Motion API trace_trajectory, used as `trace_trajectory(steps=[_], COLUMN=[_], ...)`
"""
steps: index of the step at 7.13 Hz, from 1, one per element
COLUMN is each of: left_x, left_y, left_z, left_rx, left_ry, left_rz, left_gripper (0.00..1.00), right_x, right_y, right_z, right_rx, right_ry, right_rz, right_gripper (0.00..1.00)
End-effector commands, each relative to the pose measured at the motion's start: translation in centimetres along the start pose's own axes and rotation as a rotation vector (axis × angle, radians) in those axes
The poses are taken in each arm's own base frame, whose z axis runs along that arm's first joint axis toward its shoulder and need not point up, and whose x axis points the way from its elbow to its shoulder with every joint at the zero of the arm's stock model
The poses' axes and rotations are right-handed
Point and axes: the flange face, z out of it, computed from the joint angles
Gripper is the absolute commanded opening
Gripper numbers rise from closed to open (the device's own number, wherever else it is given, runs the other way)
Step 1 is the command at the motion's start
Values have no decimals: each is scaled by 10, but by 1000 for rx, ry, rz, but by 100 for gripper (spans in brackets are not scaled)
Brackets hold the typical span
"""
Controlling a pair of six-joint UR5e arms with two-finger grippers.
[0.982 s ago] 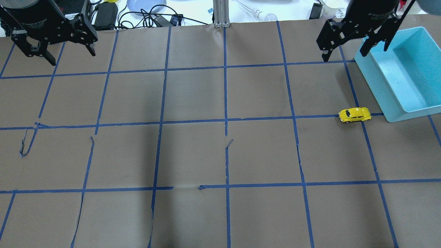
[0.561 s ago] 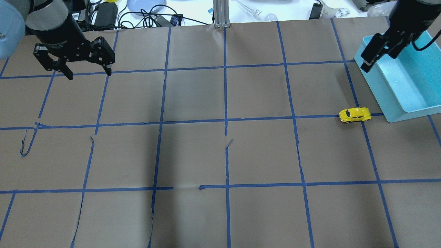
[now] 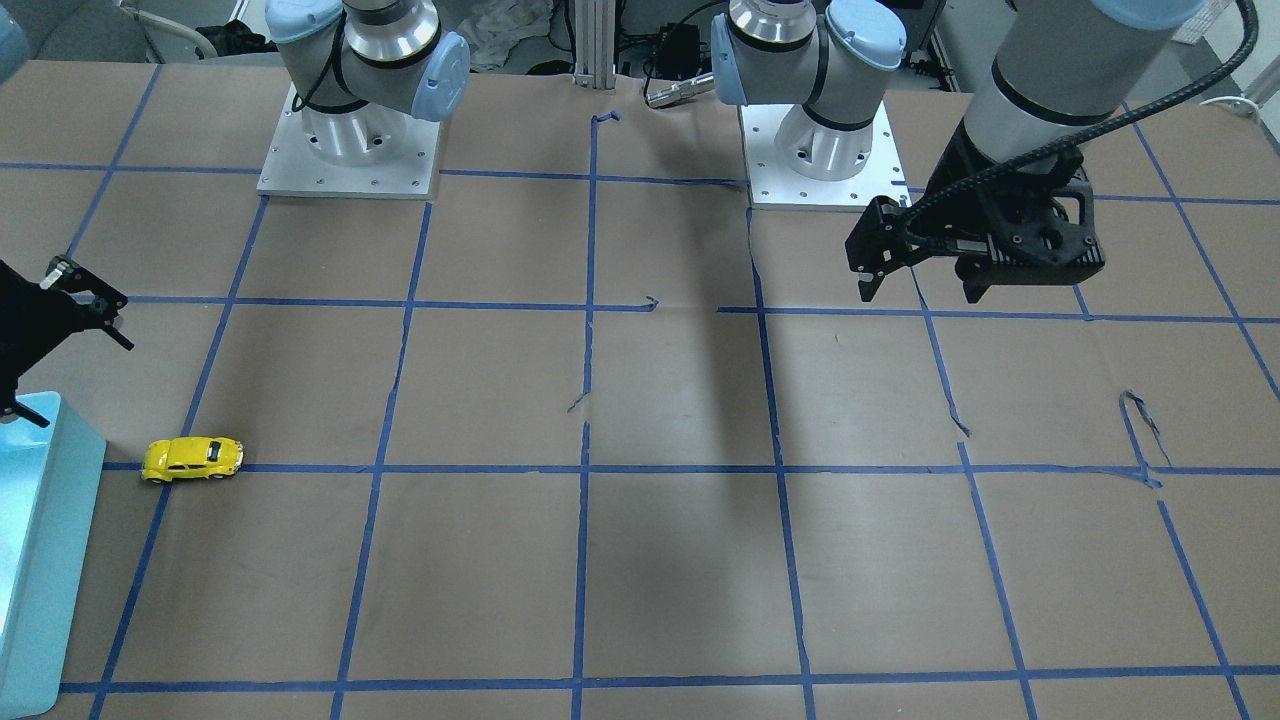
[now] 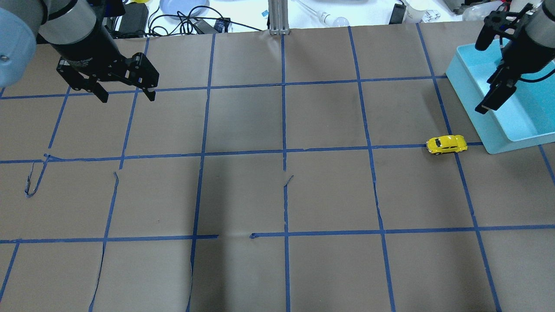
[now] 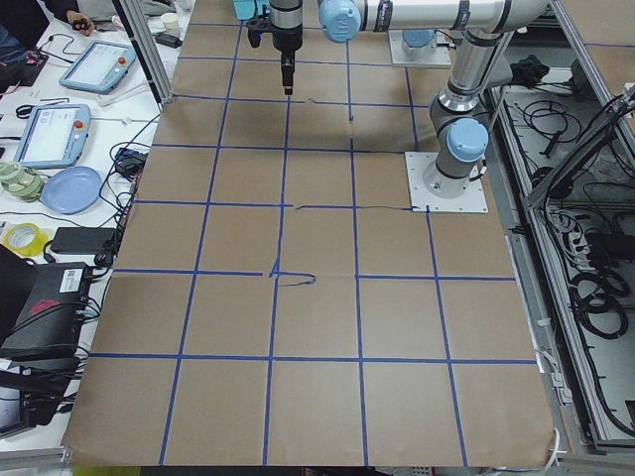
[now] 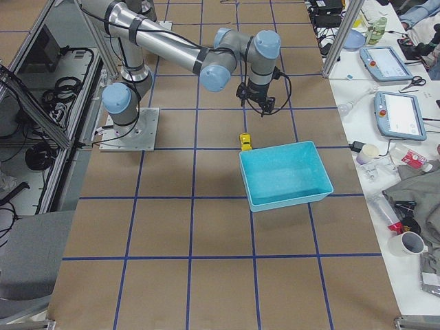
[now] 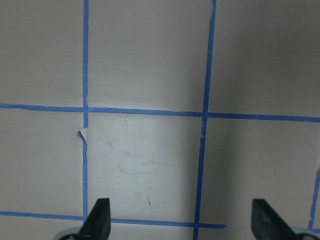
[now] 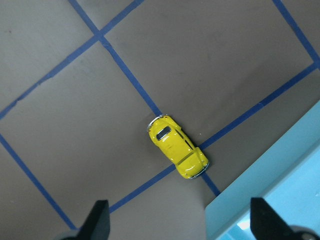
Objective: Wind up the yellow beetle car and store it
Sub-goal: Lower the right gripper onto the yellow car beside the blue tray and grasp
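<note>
The yellow beetle car stands on the brown paper on a blue tape line, just left of the light blue bin. It also shows in the front view and in the right wrist view. My right gripper is open and empty, held high over the bin's left wall, up and to the right of the car in the overhead view. My left gripper is open and empty at the far left of the table, well away from the car.
The bin is empty and sits at the table's right edge. Torn strips of blue tape lie on the left part of the paper. Cables and a blue plate lie beyond the table's far edge.
My left gripper has moved right and down in the overhead view. My right gripper has swung right over the bin and turned. The car has not moved.
</note>
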Motion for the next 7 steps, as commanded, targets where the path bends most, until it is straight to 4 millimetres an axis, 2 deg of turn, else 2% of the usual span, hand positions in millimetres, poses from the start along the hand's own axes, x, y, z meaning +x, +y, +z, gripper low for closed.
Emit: trace_trajectory(steps=[1, 2, 3, 4, 7], left_x=[6, 6, 6, 5, 6], left_y=[1, 2, 2, 2, 4], left_z=[1, 0, -1, -4, -3], left_rx=[-4, -4, -3, 2, -11], left_ry=[4, 2, 2, 6, 9], left_rz=[12, 12, 14, 11, 28], left_gripper=[100, 100, 100, 100, 100], right_x=[-5, -6, -12, -14, -13], right_y=[8, 8, 10, 12, 12], right_z=[68, 83, 106, 120, 147], right_rx=[-1, -4, -4, -24, -22], right_ry=[0, 29, 31, 85, 80], right_rz=[-281, -406, -429, -485, -522], right_gripper=[100, 100, 100, 100, 100])
